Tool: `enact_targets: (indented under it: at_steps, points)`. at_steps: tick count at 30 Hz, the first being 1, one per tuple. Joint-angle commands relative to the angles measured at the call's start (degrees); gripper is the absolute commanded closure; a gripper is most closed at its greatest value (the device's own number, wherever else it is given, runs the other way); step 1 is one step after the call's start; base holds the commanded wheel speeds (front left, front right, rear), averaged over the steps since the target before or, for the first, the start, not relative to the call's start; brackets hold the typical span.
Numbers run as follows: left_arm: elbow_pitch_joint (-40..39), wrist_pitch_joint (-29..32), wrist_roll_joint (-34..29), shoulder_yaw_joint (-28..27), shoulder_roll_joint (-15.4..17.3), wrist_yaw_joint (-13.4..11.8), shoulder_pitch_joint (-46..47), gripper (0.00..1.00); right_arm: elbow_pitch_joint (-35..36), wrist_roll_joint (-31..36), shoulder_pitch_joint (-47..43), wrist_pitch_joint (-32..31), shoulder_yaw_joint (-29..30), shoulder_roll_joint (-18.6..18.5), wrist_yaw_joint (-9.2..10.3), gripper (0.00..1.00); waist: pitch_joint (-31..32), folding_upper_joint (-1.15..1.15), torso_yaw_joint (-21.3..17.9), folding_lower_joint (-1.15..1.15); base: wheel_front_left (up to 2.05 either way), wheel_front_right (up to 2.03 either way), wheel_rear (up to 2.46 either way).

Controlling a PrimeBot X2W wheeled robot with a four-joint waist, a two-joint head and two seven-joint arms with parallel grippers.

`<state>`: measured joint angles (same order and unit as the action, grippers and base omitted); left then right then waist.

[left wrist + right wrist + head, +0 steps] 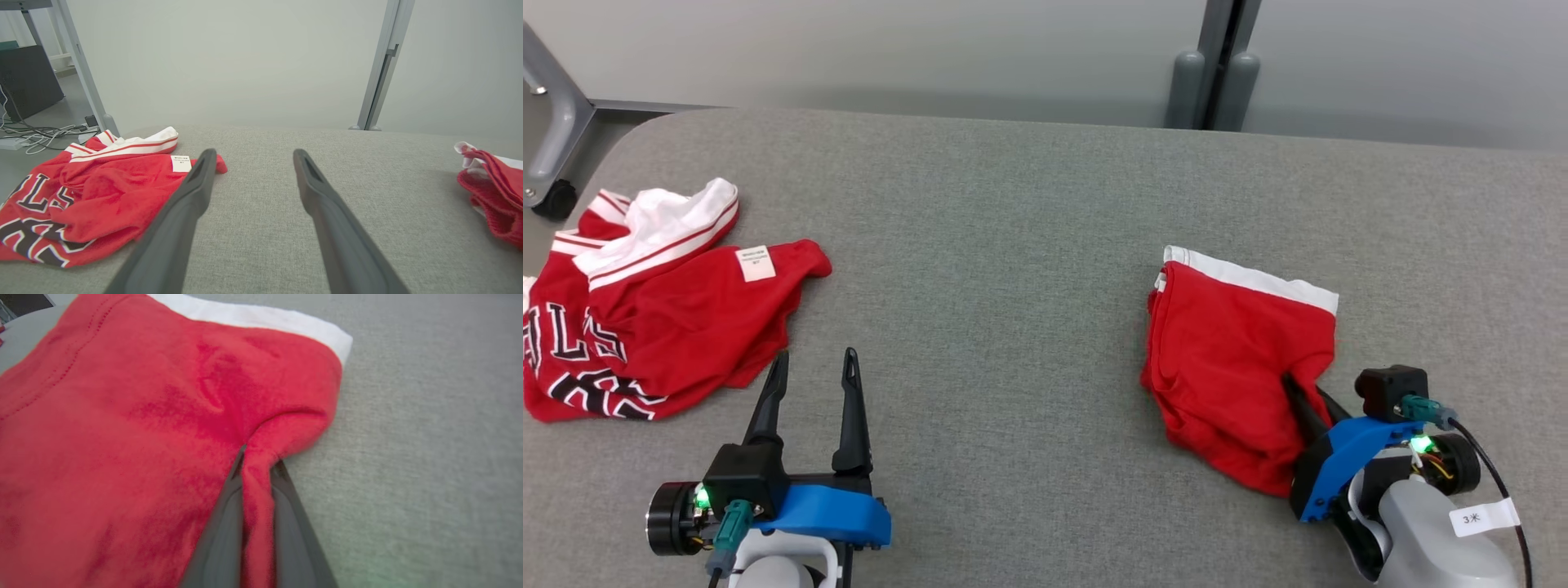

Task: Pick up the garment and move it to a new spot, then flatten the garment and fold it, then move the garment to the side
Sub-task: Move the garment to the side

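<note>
The garment (pixel 1233 343) is red with a white band along its far edge. It lies folded in layers on the right of the grey table (pixel 1013 245). My right gripper (pixel 1303 388) is at its near right corner, shut on a pinched fold of the red cloth. In the right wrist view the cloth is squeezed between the two fingers of this gripper (pixel 257 457), and the rest of the garment (pixel 143 416) spreads up and to the left. My left gripper (pixel 817 355) stands open over bare table with nothing between its fingers. The left wrist view has the garment (pixel 494 192) at its right edge.
A second red jersey (pixel 686 318) with white trim and black-and-white lettering lies crumpled at the table's left edge, just left of the left gripper (pixel 254 154); it (pixel 102 192) nearly touches the left finger. A wall and a grey post (pixel 1217 65) stand behind the table.
</note>
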<state>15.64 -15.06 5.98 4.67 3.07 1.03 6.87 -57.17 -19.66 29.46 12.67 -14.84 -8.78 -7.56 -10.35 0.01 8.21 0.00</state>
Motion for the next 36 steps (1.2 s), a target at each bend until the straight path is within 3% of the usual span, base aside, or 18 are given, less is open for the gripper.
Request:
enact_targets:
  at_steps: [1, 21, 28, 36]
  points:
    - [-0.2, -0.2, 0.1, 0.1, -0.1, -0.1, -0.2, 0.00, -0.6, -0.3, 0.2, 0.3, -0.1, -1.9, 0.13, 1.00, 0.0, -0.01, -0.7, 0.00, 0.00, 0.00, 0.00]
    - [-2.8, -0.2, -2.0, 0.7, 0.2, 0.9, 6.1, 0.00, 6.0, -3.2, 1.5, 2.6, 1.2, -11.9, 0.08, 1.00, -6.5, -0.01, -16.5, 0.00, 0.00, 0.00, 0.00]
    - [-3.5, -0.2, -2.7, 0.9, 0.7, 1.3, 8.6, 0.00, 11.6, -0.1, 4.2, 2.6, 1.4, -13.1, 0.08, 1.00, -9.1, -0.01, -16.8, 0.00, 0.00, 0.00, 0.00]
    - [-6.2, -0.2, -3.5, 1.1, 1.2, 1.3, 11.5, 0.00, 11.4, 3.1, 15.1, 0.9, -2.8, -17.5, 0.08, 1.00, -14.4, -0.01, -14.4, 0.00, 0.00, 0.00, 0.00]
